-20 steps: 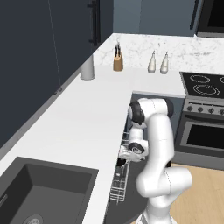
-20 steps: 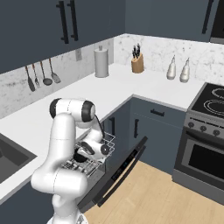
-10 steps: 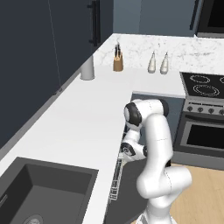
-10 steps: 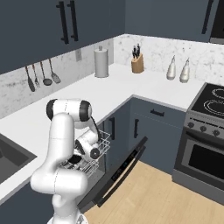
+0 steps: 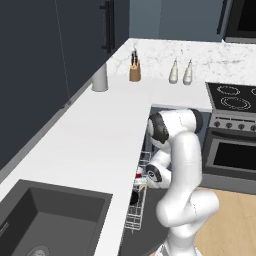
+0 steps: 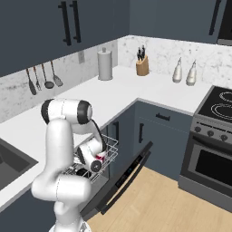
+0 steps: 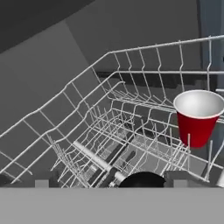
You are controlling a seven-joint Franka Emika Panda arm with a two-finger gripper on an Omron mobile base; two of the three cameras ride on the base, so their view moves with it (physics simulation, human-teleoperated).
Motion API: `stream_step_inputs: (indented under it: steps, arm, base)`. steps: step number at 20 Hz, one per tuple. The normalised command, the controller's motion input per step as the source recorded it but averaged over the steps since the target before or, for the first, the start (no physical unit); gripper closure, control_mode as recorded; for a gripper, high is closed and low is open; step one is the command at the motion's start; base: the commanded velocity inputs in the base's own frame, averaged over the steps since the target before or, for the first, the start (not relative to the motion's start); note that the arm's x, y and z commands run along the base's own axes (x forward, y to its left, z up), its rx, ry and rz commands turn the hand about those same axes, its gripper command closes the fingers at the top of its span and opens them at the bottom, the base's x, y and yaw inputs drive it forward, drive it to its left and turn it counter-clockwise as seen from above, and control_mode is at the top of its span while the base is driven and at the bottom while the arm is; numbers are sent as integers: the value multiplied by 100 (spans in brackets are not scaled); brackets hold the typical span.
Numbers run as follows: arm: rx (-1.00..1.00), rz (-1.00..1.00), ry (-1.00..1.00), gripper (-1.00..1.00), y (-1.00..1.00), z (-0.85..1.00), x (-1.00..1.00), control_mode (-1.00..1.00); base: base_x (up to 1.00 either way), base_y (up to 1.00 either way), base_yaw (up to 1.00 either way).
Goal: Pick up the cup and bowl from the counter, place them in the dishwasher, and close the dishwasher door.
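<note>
The red cup (image 7: 199, 118) stands upright in the dishwasher's pulled-out wire rack (image 7: 109, 131), at the right of the hand view. The black bowl (image 7: 142, 179) lies low in the rack, its rim peeking up between my fingertips (image 7: 183, 178), which stand wide apart. My gripper (image 6: 95, 164) is open, lowered into the rack (image 6: 111, 147) beside the cup (image 6: 100, 157) and above the bowl (image 6: 81, 172). From the left base view the gripper (image 5: 145, 180) hangs beside the counter (image 5: 100, 140) edge. The dishwasher door (image 6: 124, 179) is folded down, open.
A grey canister (image 5: 100, 77), knife block (image 5: 134, 72) and two bottles (image 5: 180, 72) stand at the counter's back. The sink (image 5: 45, 215) lies near left. The stove and oven (image 6: 213, 136) are to the right, over wood floor (image 6: 154, 199).
The arm has dropped lower into the rack with the bowl, and the bowl now lies down in the rack. The cup has stayed in place.
</note>
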Motion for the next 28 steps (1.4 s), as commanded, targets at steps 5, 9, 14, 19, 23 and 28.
stream_step_inputs:
  steps: [5,9,14,19,23,28]
  arm:
    - [0,-3,0,-100,-61,100,-70,-100]
    - [0,-2,0,-100,-69,100,-56,-100]
    - [-1,-3,3,-100,-42,100,-38,-100]
    - [-4,-6,14,-100,-30,100,-2,-100]
    - [2,-6,31,-100,-90,90,-28,-100]
    - [19,-8,23,-100,-100,11,-82,-100]
  base:
    - [0,0,0]
    - [0,0,0]
    - [0,0,0]
    - [0,0,0]
    - [0,0,0]
    - [0,0,0]
